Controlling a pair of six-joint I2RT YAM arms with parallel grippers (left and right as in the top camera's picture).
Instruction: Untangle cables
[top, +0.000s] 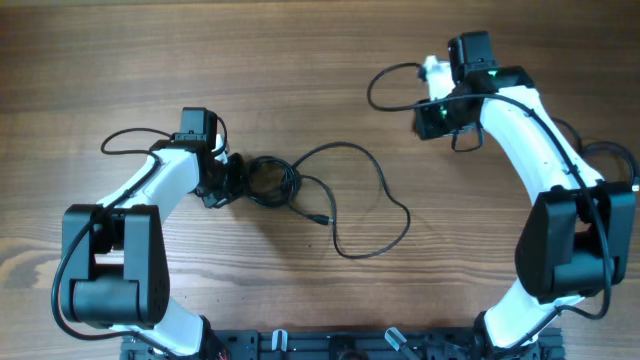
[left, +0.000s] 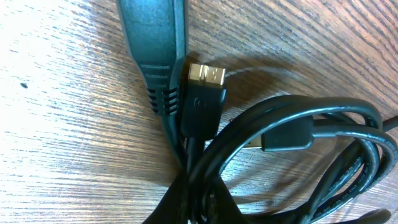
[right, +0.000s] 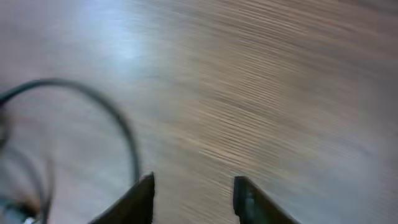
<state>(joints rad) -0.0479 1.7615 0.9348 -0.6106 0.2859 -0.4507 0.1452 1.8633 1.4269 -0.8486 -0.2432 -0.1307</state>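
Note:
The cables (top: 268, 181) lie as a tight black coil left of the table's middle. One loose strand (top: 385, 190) loops out to the right and back to the coil, and a separate short end has a small plug (top: 325, 220). My left gripper (top: 228, 183) is shut on the coil's left side. In the left wrist view the cords (left: 323, 124) bunch between the jaws of the left gripper (left: 199, 213), with a gold-tipped plug (left: 204, 78) and a second plug (left: 286, 134) just ahead. My right gripper (top: 432, 120) hovers at the upper right. It is the open right gripper (right: 194, 186) and holds nothing.
A thin black wire loop (top: 383, 85) hangs beside the right wrist and the coil's loose strand shows blurred in the right wrist view as a black wire (right: 118, 118). Another wire loop (top: 125, 140) trails from the left arm. Bare wooden table (top: 300, 60) surrounds the coil.

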